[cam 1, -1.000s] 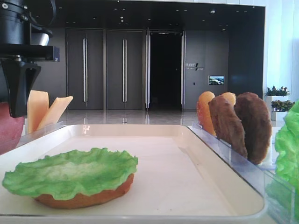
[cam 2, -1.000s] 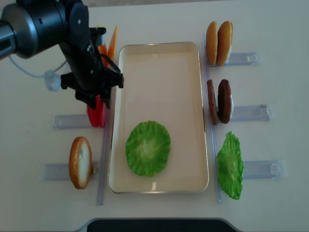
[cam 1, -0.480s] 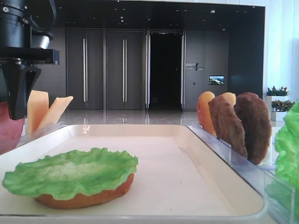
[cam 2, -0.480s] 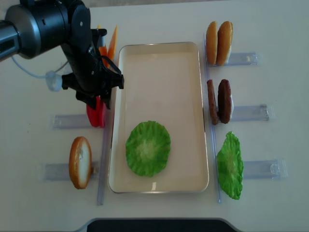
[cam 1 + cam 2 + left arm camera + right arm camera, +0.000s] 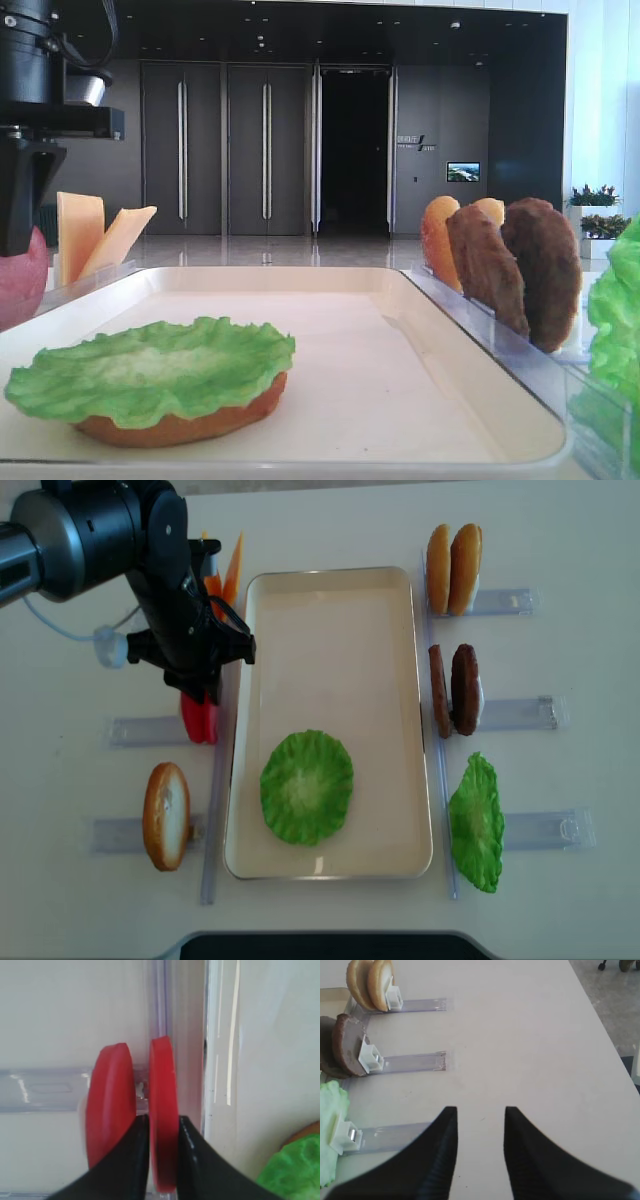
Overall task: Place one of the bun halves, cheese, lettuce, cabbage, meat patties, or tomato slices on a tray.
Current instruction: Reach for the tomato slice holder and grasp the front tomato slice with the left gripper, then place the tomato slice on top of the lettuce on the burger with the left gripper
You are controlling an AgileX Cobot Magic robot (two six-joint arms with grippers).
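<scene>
Two red tomato slices stand on edge in a clear rack (image 5: 45,1090) left of the tray. My left gripper (image 5: 163,1117) is shut on the one nearer the tray, the tomato slice (image 5: 162,1075), with a finger pressed to each face; the other slice (image 5: 111,1105) stands just outside the jaws. From above, the left gripper (image 5: 200,692) hangs over the tomato slices (image 5: 198,722). The cream tray (image 5: 330,573) holds a lettuce leaf (image 5: 306,786) lying on a bun half (image 5: 180,422). My right gripper (image 5: 480,1110) is open over bare table.
Cheese slices (image 5: 225,570) stand behind the left arm. A bun half (image 5: 166,815) stands in the front left rack. Right of the tray are racks with two bun halves (image 5: 452,568), two meat patties (image 5: 452,690) and a lettuce leaf (image 5: 475,822).
The left gripper's jaws have closed in onto the tomato slice nearer the tray. The arm itself has barely shifted. Nothing on the tray has moved.
</scene>
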